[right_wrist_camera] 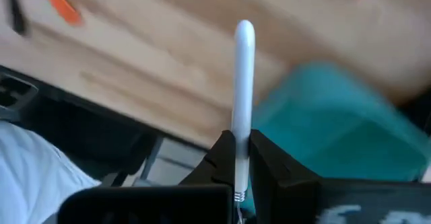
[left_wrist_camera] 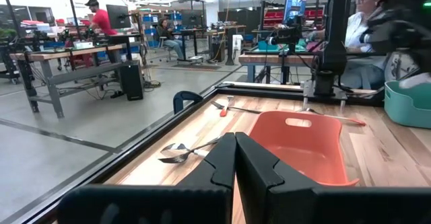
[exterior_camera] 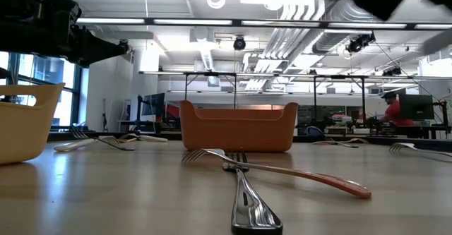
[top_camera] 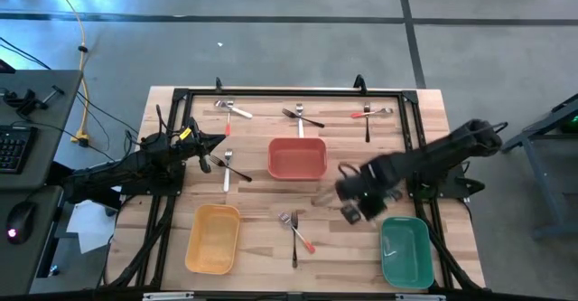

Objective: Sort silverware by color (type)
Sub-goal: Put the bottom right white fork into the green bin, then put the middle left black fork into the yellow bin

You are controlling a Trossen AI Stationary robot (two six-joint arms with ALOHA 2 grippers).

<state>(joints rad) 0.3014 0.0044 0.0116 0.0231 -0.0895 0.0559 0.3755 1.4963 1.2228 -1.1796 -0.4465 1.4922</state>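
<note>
In the high view, crossed pairs of silverware lie flat on the wooden table: at the far left [top_camera: 230,109], far middle [top_camera: 301,116], far right [top_camera: 370,113], left of the red bin [top_camera: 226,165], and near the middle [top_camera: 294,230]. My right gripper [top_camera: 352,206] hangs between the red bin [top_camera: 296,158] and the green bin [top_camera: 405,251], shut on a pale silver-white utensil [right_wrist_camera: 242,83]. My left gripper [top_camera: 212,147] is shut and holds nothing. It hovers by the left pair, which is out of the left wrist view [left_wrist_camera: 185,150]. My right gripper pinches the pale utensil's handle [right_wrist_camera: 240,140] between its two fingers, which lie along the handle. The rounded free end [right_wrist_camera: 244,30] sticks out past the fingertips. The utensil is lifted clear of the table, beside the green bin [right_wrist_camera: 337,116]. Its head is hidden behind the fingers.
A yellow bin [top_camera: 213,238] stands at the near left. A black frame [top_camera: 289,93] runs round the table's edges. In the low view a dark-handled fork [exterior_camera: 244,185] crosses a red-handled one [exterior_camera: 318,178] in front of the red bin [exterior_camera: 236,125]. People sit in the room beyond.
</note>
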